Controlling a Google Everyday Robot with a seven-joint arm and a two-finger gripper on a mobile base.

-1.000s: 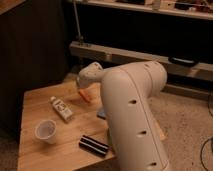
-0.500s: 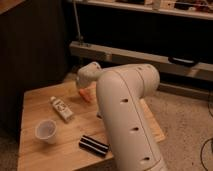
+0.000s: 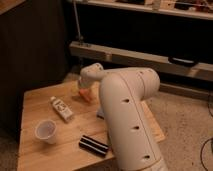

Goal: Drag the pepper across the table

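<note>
Tool (image 3: 83, 88) low at the pepper (image 3: 87, 95) on the table (image 3: 35, 102), far side, its opening unclear

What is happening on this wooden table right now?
A white robot arm reaches over the light wooden plank table. Its gripper is down at the small orange-red pepper near the far side; the arm hides the contact itself. A white bottle lies nearby, with a white cup and a black rectangular block closer to the front edge.
</note>
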